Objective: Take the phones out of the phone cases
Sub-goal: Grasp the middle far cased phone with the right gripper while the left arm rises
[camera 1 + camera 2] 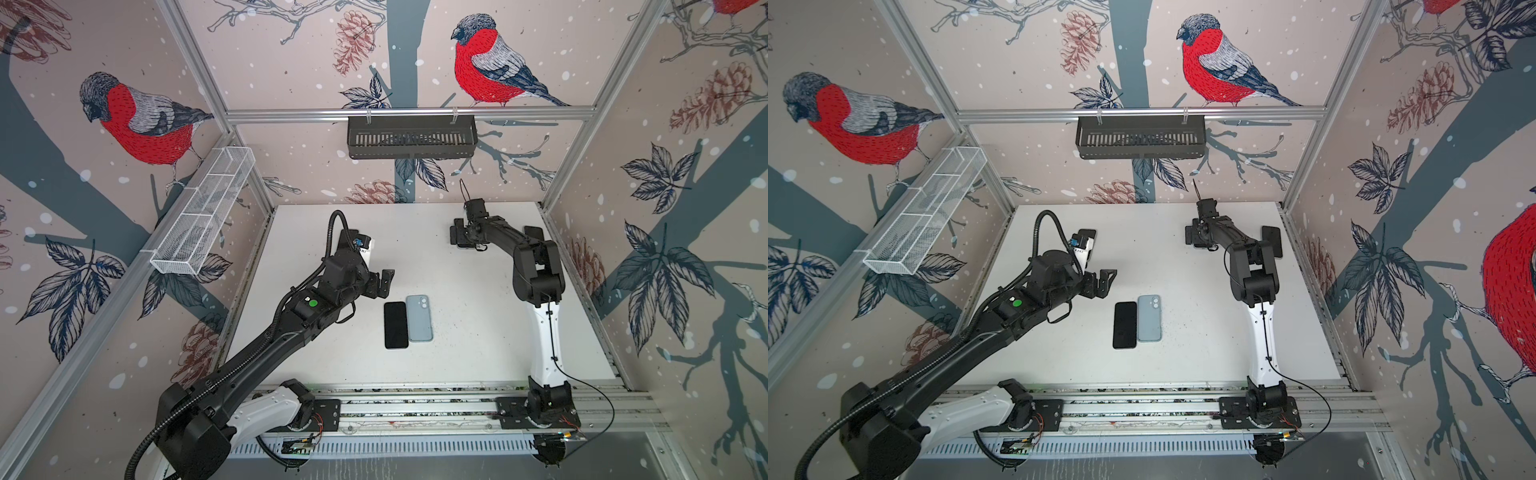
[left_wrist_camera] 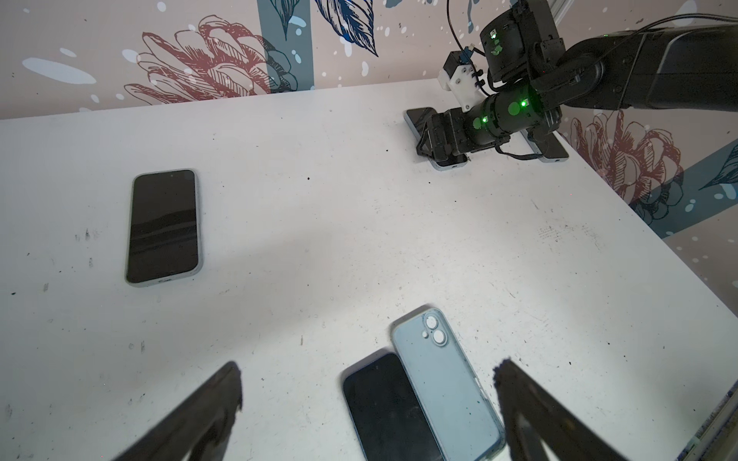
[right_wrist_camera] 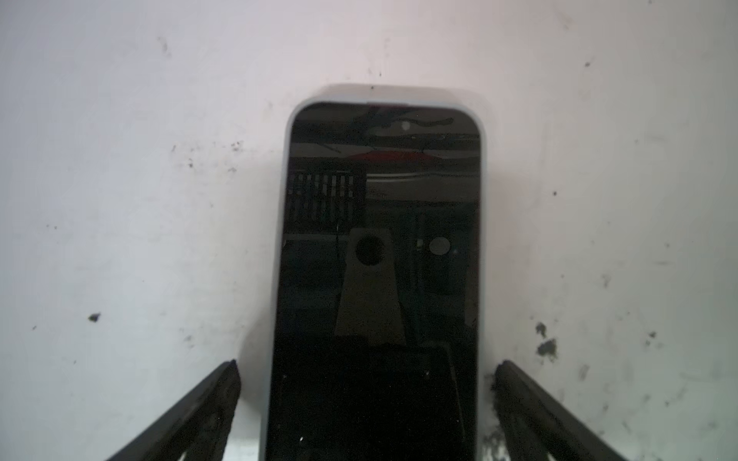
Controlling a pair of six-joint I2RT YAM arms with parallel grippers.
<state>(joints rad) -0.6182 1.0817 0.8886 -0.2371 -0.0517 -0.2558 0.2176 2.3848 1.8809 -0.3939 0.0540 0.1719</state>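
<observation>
My right gripper [image 1: 459,237] [image 3: 367,367] hangs open low over a dark-screened phone [image 3: 381,259] that lies screen up in a pale case [image 3: 284,199] at the back right of the table. One finger [image 3: 207,403] stands on each side of the phone, apart from it. At mid-table a bare black phone [image 1: 395,325] [image 2: 383,403] lies screen up. A light blue case [image 1: 419,318] [image 2: 443,383] lies against it, back up with its camera holes showing. My left gripper [image 1: 384,282] [image 2: 367,371] hovers open just behind that pair, holding nothing.
Another cased phone [image 2: 163,227] lies screen up at the back left, under my left arm in both top views. A further one [image 1: 533,233] [image 2: 553,147] lies beside the right arm's elbow. A black basket [image 1: 411,137] and a white wire basket [image 1: 205,212] hang on the walls.
</observation>
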